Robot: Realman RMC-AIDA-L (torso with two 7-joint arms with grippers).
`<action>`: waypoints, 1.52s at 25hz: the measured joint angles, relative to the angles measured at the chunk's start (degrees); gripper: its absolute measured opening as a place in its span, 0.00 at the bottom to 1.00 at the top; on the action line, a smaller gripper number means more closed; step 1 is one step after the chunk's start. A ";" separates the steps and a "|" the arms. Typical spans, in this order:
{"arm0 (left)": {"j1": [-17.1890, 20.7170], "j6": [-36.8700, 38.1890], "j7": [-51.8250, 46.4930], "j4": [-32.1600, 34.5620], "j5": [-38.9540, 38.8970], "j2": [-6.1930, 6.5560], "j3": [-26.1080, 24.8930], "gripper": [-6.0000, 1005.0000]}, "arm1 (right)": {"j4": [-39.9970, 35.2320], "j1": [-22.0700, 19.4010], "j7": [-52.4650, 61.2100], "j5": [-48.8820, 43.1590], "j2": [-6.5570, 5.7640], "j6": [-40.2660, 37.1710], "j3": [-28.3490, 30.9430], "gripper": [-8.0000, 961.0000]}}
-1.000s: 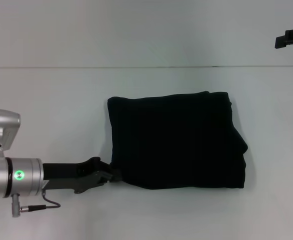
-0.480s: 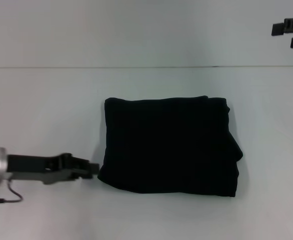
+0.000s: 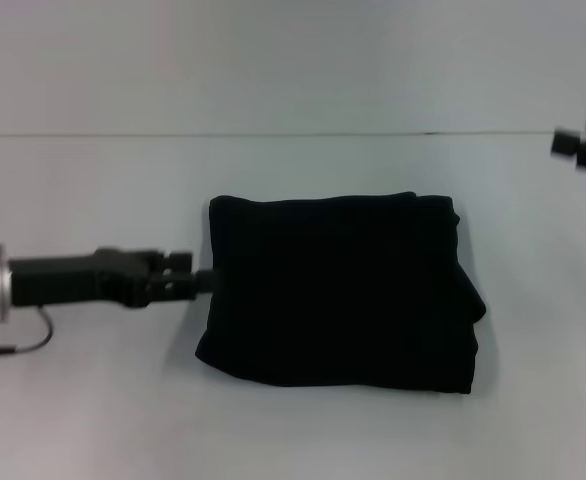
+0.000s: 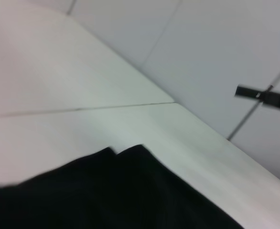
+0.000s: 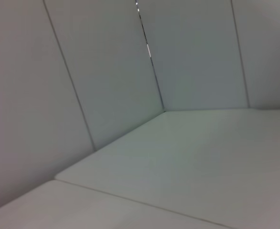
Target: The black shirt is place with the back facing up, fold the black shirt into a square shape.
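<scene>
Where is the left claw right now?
In the head view, the left claw sits at the left edge of the folded black shirt, low over the table.

The left arm ends in a silver cylindrical wrist section, with a thin dark cable looping beneath it. Forward of that runs a matte black, blocky left gripper. The right gripper shows only as blurred black blocks.

right tool is blurry and cut off at the head view's edge; black shirt runs off the left wrist view.
</scene>
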 joint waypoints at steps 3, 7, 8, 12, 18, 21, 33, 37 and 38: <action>-2.62 -0.66 2.58 -0.20 -0.03 0.05 0.85 0.65 | -0.01 -3.52 -5.23 -0.10 2.38 -0.13 1.26 0.98; -4.93 -2.37 5.47 -0.32 -0.05 -0.16 2.37 0.79 | 0.47 -5.98 -8.98 -2.08 4.28 -1.03 -0.13 0.98; -5.80 -3.51 5.99 -0.59 -0.06 -0.62 3.32 0.82 | 0.91 -5.98 -9.45 -2.81 4.52 -1.07 -0.34 0.98; -7.37 -6.63 5.98 -1.18 -0.10 -2.48 7.25 0.91 | 2.40 -4.95 -9.97 -6.32 5.57 -1.22 -0.66 0.98; -7.25 -9.40 7.62 -0.23 -0.13 -5.04 8.87 0.94 | 3.03 -4.14 -12.32 -7.33 7.38 -1.09 -0.93 0.98; -6.94 -10.06 8.31 -0.21 -0.78 -5.46 8.67 0.94 | 4.74 -3.47 -12.98 -7.20 7.57 -0.81 -0.97 0.98; -5.66 -13.32 12.16 -0.66 -1.75 -5.95 8.91 0.94 | 6.64 -1.56 -12.56 -7.62 7.64 0.08 -1.52 0.98; -5.34 -13.31 12.26 -0.70 -2.13 -5.96 9.10 0.94 | 7.69 -1.42 -12.52 -7.62 7.45 0.48 -1.76 0.98; -5.31 -13.25 12.26 -0.70 -2.13 -5.95 9.12 0.94 | 7.74 -1.42 -12.50 -7.62 7.43 0.58 -1.84 0.98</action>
